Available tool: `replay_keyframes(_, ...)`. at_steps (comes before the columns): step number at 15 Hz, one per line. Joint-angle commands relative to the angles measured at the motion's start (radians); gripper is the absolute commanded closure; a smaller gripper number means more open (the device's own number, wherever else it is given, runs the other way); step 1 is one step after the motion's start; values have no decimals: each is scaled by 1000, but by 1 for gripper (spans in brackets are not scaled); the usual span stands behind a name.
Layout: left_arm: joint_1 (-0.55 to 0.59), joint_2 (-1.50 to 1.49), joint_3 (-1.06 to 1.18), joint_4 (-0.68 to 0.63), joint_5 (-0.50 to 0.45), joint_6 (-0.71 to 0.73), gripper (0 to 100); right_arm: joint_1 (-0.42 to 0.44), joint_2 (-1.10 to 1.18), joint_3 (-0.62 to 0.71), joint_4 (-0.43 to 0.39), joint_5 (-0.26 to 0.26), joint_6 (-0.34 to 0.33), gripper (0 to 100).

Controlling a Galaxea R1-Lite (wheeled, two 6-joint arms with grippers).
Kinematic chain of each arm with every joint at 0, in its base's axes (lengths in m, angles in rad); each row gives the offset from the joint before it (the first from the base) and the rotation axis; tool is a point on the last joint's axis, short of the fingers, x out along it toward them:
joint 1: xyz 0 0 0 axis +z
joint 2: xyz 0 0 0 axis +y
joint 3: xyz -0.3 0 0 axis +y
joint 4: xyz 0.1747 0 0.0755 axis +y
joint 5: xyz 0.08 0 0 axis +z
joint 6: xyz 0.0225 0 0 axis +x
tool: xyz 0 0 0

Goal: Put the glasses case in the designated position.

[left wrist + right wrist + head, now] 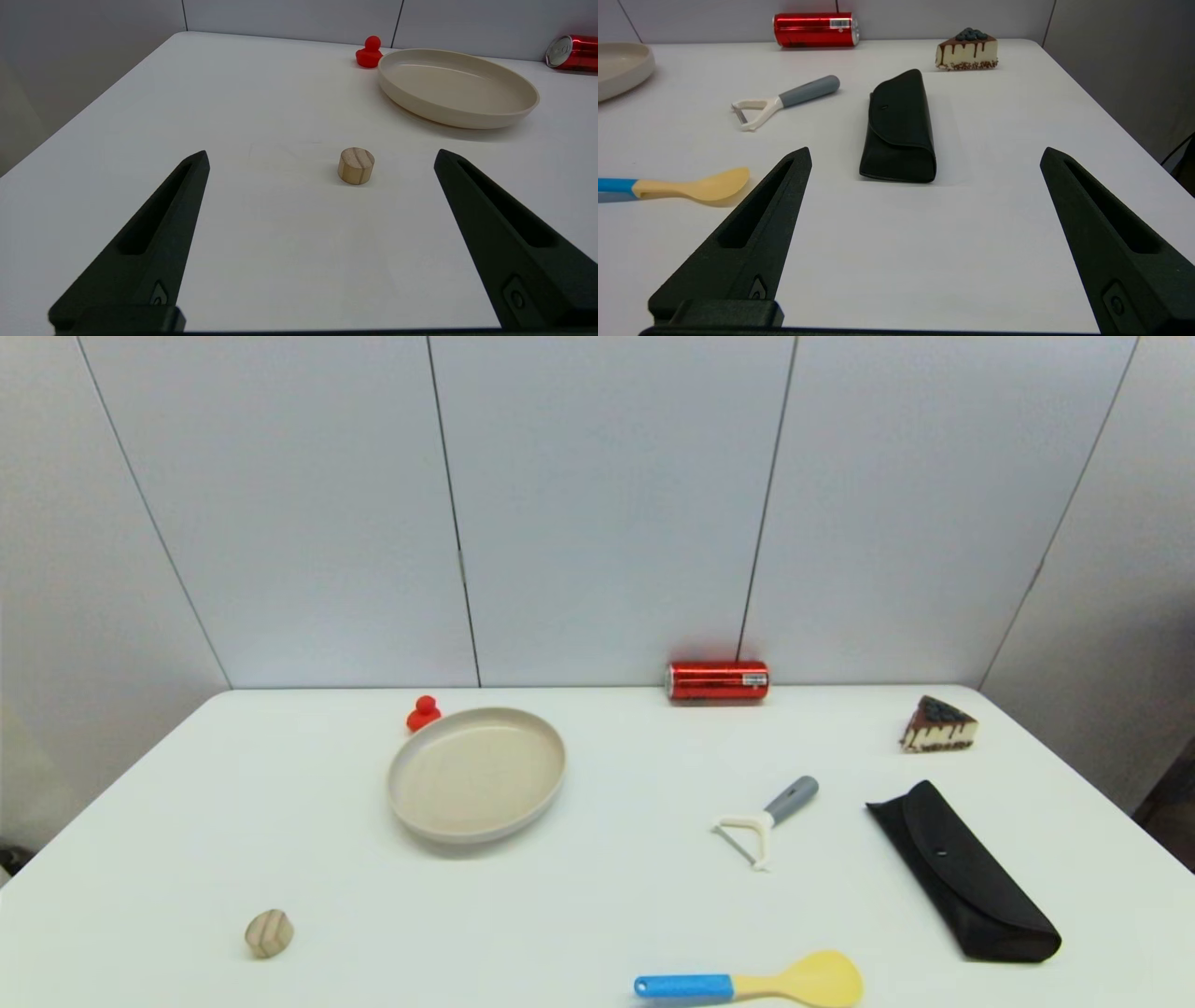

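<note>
Head view has neither arm in it, so both are parked back off the near edge of the white table [597, 915]. The right gripper [924, 156] has its fingers spread wide with nothing between them, hovering low and aimed at the glasses case [962, 870]. Same deal with the left gripper [320, 156]: spread wide, holding nothing, looking at a little wooden cylinder [356, 165] near the front left.

Closest to the robot is the spoon [752, 982] with its blue handle and yellow bowl, lying at the front edge. The glasses case sits on the right side, flap up, lying at a diagonal with one end toward the robot, nothing touching it. Just left of it, a bit further back, is the peeler [767, 819] with the grey handle. The beige plate [477, 773] is left of centre, with a small red toy [423, 713] right behind its rim. A cake slice [938, 725] sits far right, and a red can [718, 680] lies on its side against the back wall.
</note>
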Motion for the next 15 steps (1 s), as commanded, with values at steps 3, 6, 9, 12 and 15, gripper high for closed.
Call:
replay_keyframes(3,0,1,0,-2,0,-1,0,0,343,-289,12,-4,-18,0)
replay_keyframes(6,0,1,0,-2,0,-1,0,9,671,-644,187,-1,-74,0)
replay_keyframes(9,0,1,0,-2,0,-1,0,52,954,-1018,457,-1,-96,0)
replay_keyframes(12,0,1,0,-2,0,-1,0,66,1247,-1435,787,10,-96,0)
replay_keyframes(15,1,1,0,-2,0,-1,0,106,1477,-1702,1034,10,-94,0)
